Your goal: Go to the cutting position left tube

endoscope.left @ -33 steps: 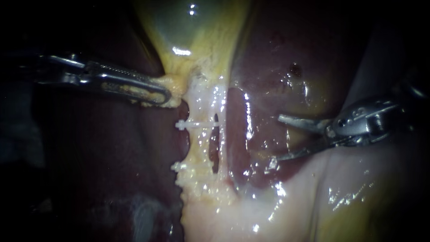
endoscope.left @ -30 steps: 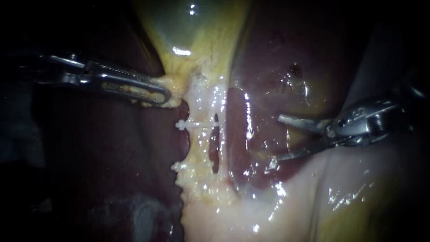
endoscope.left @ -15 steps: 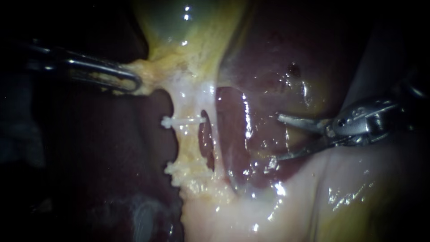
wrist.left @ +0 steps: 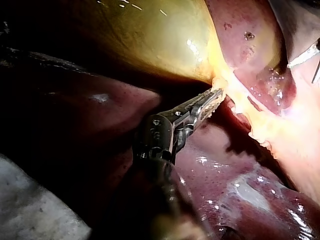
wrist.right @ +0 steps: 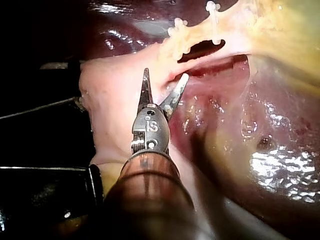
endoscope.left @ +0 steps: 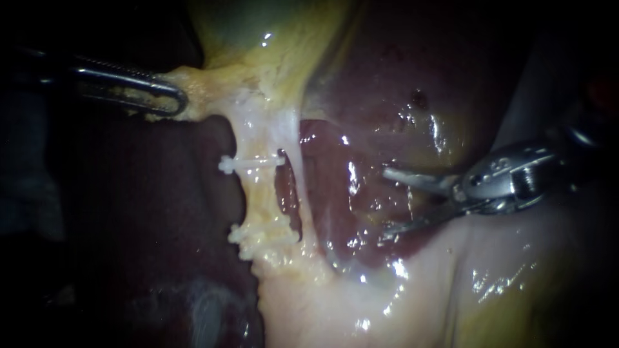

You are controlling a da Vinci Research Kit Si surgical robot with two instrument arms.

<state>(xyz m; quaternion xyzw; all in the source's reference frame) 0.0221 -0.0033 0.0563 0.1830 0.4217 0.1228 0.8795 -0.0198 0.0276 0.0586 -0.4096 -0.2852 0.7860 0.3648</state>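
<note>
The yellowish left tube [endoscope.left: 261,193] runs just 9 o'clock of centre, crossed by a white plastic clip [endoscope.left: 248,163] at its 12 o'clock end and a second white clip [endoscope.left: 242,235], half sunk in fat, at 6 o'clock; the stretch between them is bare. A dark slit [endoscope.left: 285,187] parts it from a thin pale strand [endoscope.left: 298,167] at 3 o'clock. Farther that way, across open dark red liver [endoscope.left: 335,180], my right instrument [endoscope.left: 384,203] holds its blades wide apart, gripping nothing. At 10 o'clock my left instrument [endoscope.left: 177,103] has its jaws clamped on yellow fatty tissue [endoscope.left: 206,90] by the greenish gallbladder [endoscope.left: 258,26]
</note>
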